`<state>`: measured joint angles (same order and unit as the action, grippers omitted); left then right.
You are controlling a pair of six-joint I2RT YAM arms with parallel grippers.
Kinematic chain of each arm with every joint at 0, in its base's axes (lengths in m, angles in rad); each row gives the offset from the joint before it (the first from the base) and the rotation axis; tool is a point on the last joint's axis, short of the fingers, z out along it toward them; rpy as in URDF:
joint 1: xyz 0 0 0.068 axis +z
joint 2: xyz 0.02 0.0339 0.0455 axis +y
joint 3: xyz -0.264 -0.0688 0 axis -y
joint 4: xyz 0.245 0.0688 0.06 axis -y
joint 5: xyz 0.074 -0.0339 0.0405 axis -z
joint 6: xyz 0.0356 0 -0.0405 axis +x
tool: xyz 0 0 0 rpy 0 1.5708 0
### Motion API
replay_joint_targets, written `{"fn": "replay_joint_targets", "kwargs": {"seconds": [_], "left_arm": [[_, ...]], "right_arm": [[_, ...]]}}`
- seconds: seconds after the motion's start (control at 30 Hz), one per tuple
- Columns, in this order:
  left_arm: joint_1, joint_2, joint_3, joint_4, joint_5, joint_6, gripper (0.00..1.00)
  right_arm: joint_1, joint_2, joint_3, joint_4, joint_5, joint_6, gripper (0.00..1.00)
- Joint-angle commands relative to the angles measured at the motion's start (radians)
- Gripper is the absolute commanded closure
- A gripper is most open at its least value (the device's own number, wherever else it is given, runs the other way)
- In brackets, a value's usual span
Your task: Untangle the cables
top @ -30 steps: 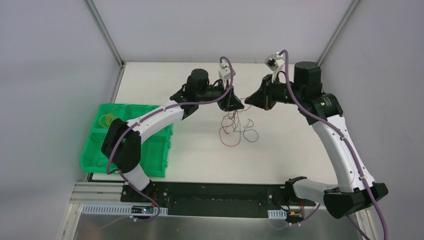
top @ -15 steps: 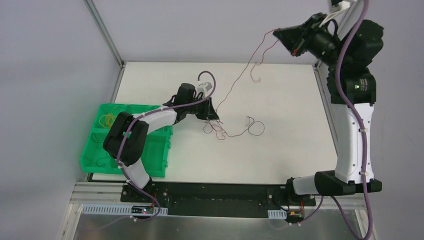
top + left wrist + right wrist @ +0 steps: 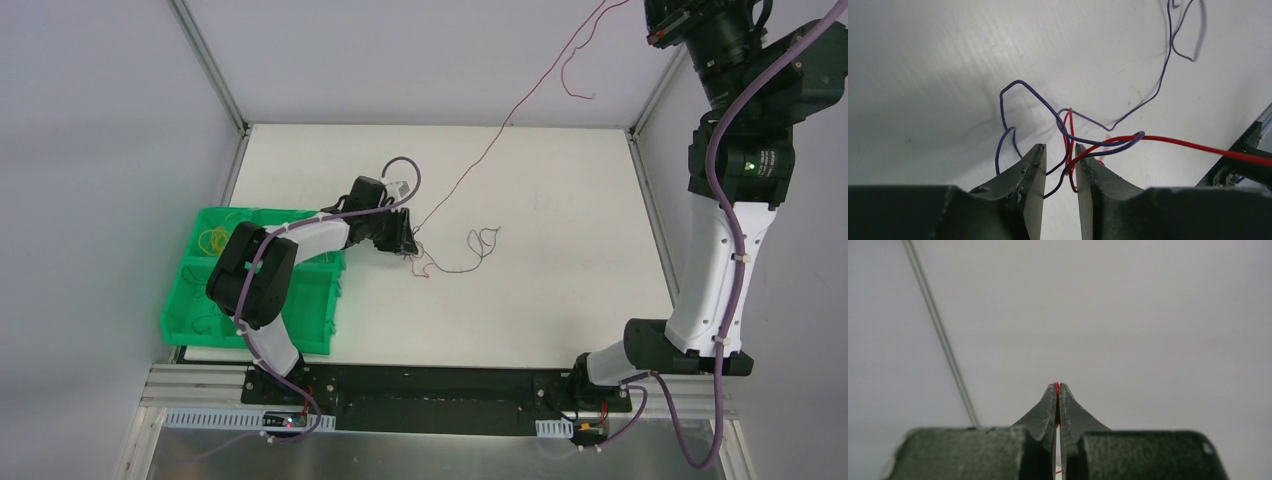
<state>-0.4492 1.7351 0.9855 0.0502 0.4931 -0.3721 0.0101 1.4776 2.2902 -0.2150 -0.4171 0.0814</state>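
The left pincer (image 3: 1058, 150), jaws a slit apart around the red cable (image 3: 1188, 144) and purple cable (image 3: 1020, 82) knotted at its tips on the desk (image 3: 923, 60), should pin them while the far, raised right pincer (image 3: 1057, 386), clamped on red, pulls gently.

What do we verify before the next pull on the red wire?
1. Right gripper shut on red wire: ok.
2. Red wire free of purple wire: not ok, they cross at the left gripper.
3. Left gripper clamping the tangle: not ok, jaws apart, wires loose between them.
4. Slack in red wire: not ok, it runs nearly straight up from the table.
5. Tangle clear of bin: ok.
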Motion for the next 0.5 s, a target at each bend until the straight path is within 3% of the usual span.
{"fn": "replay_joint_targets", "kwargs": {"seconds": [0.0,0.1,0.2,0.3,0.37,0.47], "left_arm": [[0.024,-0.029,-0.048,-0.097,-0.049,0.028,0.71],[0.041,-0.050,-0.079,-0.130,-0.062,0.025,0.73],[0.064,-0.075,-0.106,-0.157,-0.074,0.030,0.74],[0.067,-0.114,-0.108,-0.152,-0.008,0.081,0.82],[0.059,-0.148,-0.098,-0.114,0.054,0.100,0.83],[0.046,-0.172,-0.055,-0.085,0.134,0.128,0.83]], "right_arm": [[-0.022,-0.002,0.061,0.102,0.159,-0.106,1.00],[-0.034,0.005,0.060,0.122,0.255,-0.185,1.00],[-0.041,0.002,0.012,0.066,0.237,-0.235,1.00],[-0.040,-0.046,-0.179,-0.071,0.133,-0.280,1.00],[-0.040,-0.087,-0.359,-0.171,0.018,-0.337,1.00],[-0.041,-0.151,-0.677,-0.239,-0.015,-0.476,1.00]]}}
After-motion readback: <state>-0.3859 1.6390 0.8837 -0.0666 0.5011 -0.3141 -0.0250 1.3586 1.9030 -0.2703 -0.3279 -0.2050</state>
